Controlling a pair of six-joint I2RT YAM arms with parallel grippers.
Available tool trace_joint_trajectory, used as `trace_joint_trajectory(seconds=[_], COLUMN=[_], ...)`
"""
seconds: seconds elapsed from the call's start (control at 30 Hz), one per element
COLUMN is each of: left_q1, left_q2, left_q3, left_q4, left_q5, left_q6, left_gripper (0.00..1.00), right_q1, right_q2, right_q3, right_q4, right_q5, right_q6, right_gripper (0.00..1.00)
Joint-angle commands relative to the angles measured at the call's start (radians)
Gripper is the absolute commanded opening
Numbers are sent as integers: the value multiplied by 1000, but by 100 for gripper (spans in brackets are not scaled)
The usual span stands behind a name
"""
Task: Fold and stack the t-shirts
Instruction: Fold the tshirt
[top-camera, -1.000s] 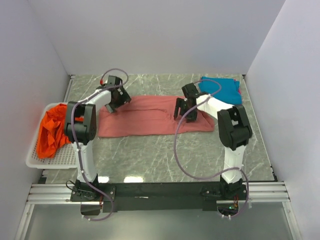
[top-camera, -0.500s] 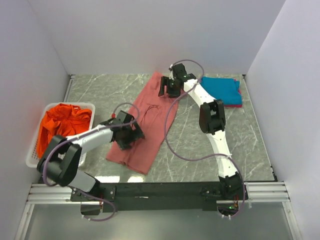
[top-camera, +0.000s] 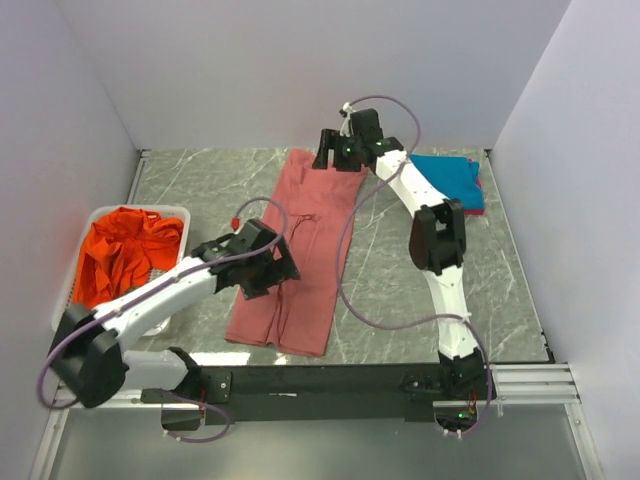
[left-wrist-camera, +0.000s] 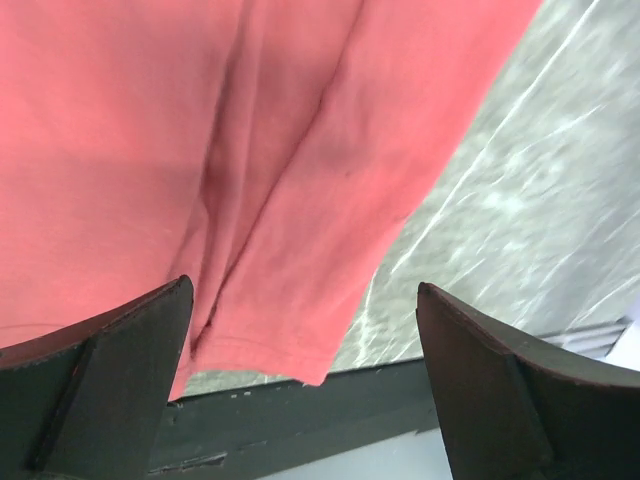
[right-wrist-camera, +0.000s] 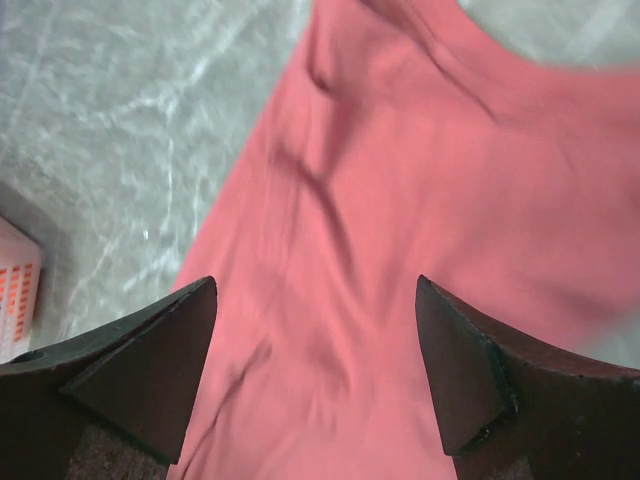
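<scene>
The dusty salmon-red t-shirt (top-camera: 300, 250) lies as a long strip from the table's back to its front edge. My left gripper (top-camera: 268, 268) is open over the strip's left side near the front; the left wrist view shows the cloth (left-wrist-camera: 250, 150) below with nothing between the jaws. My right gripper (top-camera: 335, 155) is open over the strip's far end, with the cloth (right-wrist-camera: 400, 200) under it. The orange t-shirt (top-camera: 120, 255) is bunched in the basket. The folded teal-blue t-shirt (top-camera: 448, 178) lies at the back right on a magenta one, of which only an edge (top-camera: 479, 190) shows.
A white mesh basket (top-camera: 70, 300) stands at the left edge of the table; its corner shows in the right wrist view (right-wrist-camera: 15, 290). The black front rail (left-wrist-camera: 300, 420) runs just beyond the salmon shirt's near hem. White walls close the back and both sides.
The salmon shirt has gone from lying across the table to lying front to back. My left gripper has moved toward the front, my right gripper toward the back wall.
</scene>
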Motion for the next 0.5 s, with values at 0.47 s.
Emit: trace_joint_trajectory(seconds=[0.47], left_q1=[325], left_q2=[-167], left_q3=[-225], left_q4=[-45], left_q5=[38], left_q6=[141], left_gripper=[100], right_q1=[244], right_q2=[-443], right_q3=[-748], right_q4=[-68], right_q5=[309], right_q6=[181], right_gripper=[86])
